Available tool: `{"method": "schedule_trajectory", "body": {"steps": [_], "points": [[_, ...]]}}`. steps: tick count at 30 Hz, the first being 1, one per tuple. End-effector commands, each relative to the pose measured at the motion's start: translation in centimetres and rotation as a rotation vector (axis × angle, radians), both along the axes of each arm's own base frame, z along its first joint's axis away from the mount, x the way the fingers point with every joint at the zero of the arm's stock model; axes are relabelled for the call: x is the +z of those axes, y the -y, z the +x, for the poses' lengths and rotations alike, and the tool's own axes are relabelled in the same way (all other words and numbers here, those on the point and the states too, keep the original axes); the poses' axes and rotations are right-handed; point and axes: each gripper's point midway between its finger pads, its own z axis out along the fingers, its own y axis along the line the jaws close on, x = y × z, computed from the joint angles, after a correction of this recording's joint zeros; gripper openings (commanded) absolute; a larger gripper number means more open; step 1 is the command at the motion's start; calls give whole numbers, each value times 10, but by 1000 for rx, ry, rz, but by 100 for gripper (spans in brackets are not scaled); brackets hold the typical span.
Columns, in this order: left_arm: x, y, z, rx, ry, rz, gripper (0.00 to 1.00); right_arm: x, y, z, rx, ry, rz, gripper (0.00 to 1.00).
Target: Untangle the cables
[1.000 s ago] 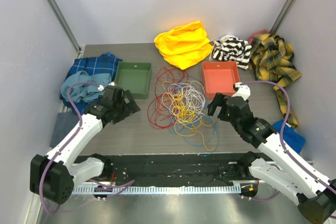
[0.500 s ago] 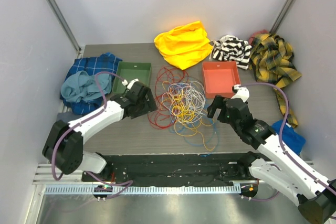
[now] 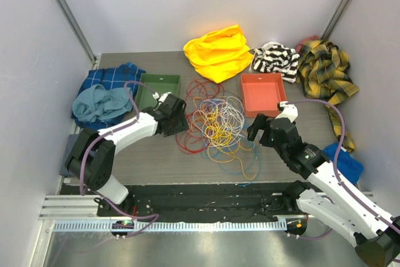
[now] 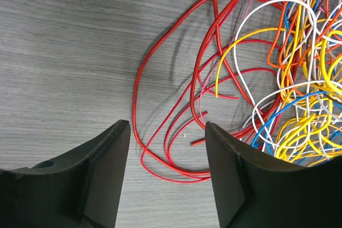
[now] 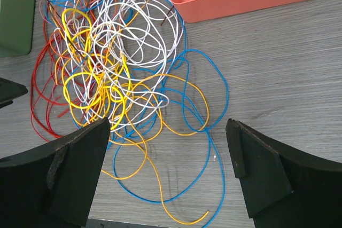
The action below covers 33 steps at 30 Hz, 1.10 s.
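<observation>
Many thin flexible cables point(image 3: 215, 123): lay in one knotted heap of red, yellow, white, orange and blue on the grey wood-grain worktop point(image 3: 150, 154), between the green rectangular plastic tray point(image 3: 159, 92) and the coral rectangular plastic tray point(image 3: 262, 89); touched neither gripper.
Left gripper point(image 4: 166, 132): hung partly closed and empty over the outer red loops point(image 4: 160, 148) at the heap's left edge, just beside the green tray.
Right gripper point(image 5: 168, 132): hung spread wide, pinching nothing, above the trailing blue and orange loops point(image 5: 181, 132) on the heap's near right side.
Stage: looked barely begun, with nothing yet drawn free of the heap.
Risk of dragging: could pull the whole heap along and tighten the knots, if closed on several crossing strands at once in the dense yellow-and-white middle.
Risk of slipping: could miss or lose a strand, given wire far thinner than a finger and lying flat on the worktop.
Risk at the trays: could hook a loop on a tray corner or shove a tray, if drawn sideways close to either rim.
Risk of opposing pulls: could cinch shared loops, if tugged outward from both sides together.
Crumpled yellow cloth point(image 3: 219, 51): sat behind the heap, near its far red loops; might catch a strand flung that way.
</observation>
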Motion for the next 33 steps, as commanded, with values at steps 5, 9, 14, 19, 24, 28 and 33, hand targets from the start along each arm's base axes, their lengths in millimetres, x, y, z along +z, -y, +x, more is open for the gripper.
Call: {"method": "schedule_trajectory", "body": {"steps": [5, 9, 14, 19, 24, 28, 33], "points": [[1, 16, 25, -9, 46, -10, 54, 2, -3, 1, 15, 2, 0, 100], [-6, 18, 31, -7, 38, 6, 36, 2, -2, 1, 14, 5, -3, 100], [-16, 17, 33, -7, 16, 33, 10, -2, -3, 1, 16, -6, -9, 100], [-17, 13, 32, -3, 18, 46, 8, -2, -2, 1, 16, -2, -8, 100], [-12, 12, 31, -12, 28, 49, 5, -2, -4, 0, 23, -2, -2, 100], [-10, 11, 29, -12, 37, 42, 37, -1, -4, -1, 22, 4, 6, 100], [-9, 10, 28, -12, 40, 39, 63, 0, -4, -1, 24, 6, 12, 100]]}}
